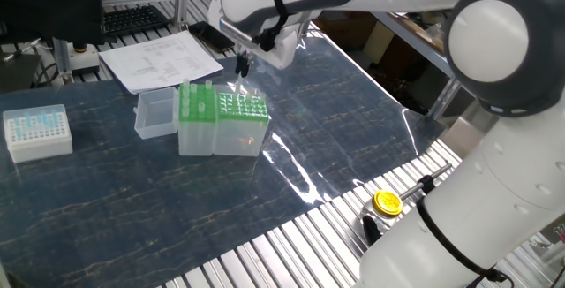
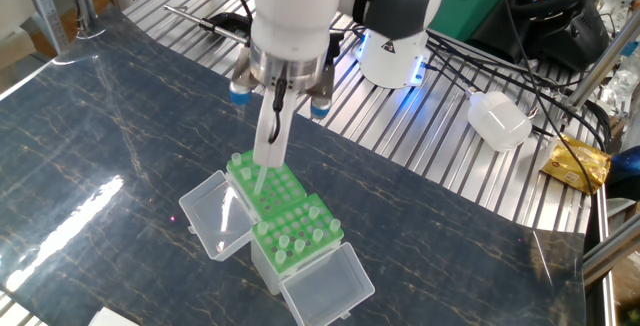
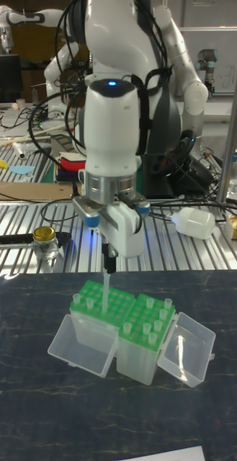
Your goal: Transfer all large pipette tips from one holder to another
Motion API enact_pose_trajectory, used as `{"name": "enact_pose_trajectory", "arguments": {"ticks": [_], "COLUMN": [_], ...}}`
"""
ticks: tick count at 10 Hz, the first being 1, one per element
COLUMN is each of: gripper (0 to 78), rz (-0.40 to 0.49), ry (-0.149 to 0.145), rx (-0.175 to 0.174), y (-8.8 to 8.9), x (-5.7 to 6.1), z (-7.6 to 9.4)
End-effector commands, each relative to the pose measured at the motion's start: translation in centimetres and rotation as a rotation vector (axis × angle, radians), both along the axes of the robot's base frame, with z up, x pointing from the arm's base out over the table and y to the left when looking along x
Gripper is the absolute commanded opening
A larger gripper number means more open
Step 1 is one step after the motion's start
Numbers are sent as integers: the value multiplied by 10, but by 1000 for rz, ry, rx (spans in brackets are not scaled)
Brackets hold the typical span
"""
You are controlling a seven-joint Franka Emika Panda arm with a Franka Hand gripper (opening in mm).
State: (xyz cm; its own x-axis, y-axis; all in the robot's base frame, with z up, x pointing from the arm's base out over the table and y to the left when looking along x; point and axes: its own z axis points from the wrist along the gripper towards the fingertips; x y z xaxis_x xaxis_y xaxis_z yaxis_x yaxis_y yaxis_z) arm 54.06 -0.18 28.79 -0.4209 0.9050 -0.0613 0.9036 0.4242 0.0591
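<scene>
My gripper [image 2: 269,154] [image 3: 108,271] [image 1: 240,65] hangs over the wider holder with the green grid top [image 2: 268,182] [image 3: 95,300] [image 1: 242,108]. It is shut on one large pipette tip [image 2: 261,173] [image 3: 104,289], a thin translucent cone pointing down. The tip's lower end is level with the grid, and I cannot tell whether it is clear of its hole. Two more large tips stand at that holder's corner. Pressed against it is the narrower, taller holder [image 2: 299,232] [image 3: 151,318] [image 1: 196,104], with several tips upright in its rack.
Clear hinged lids [image 2: 212,212] [image 2: 326,286] lie open on the outer side of each holder. A white box of pale-blue tips [image 1: 37,132] stands far left, papers [image 1: 159,58] behind. A yellow-capped jar [image 1: 387,202] and a white bottle [image 2: 500,119] rest on the metal rails.
</scene>
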Motion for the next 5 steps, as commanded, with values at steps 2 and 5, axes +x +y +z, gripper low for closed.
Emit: {"name": "enact_pose_trajectory", "arguments": {"ticks": [2, 5], "gripper": [16, 16], "rz": [55, 82], "ry": [8, 9], "rx": [0, -2], "y": [-1, -4], "x": [1, -4], "z": [34, 42]}}
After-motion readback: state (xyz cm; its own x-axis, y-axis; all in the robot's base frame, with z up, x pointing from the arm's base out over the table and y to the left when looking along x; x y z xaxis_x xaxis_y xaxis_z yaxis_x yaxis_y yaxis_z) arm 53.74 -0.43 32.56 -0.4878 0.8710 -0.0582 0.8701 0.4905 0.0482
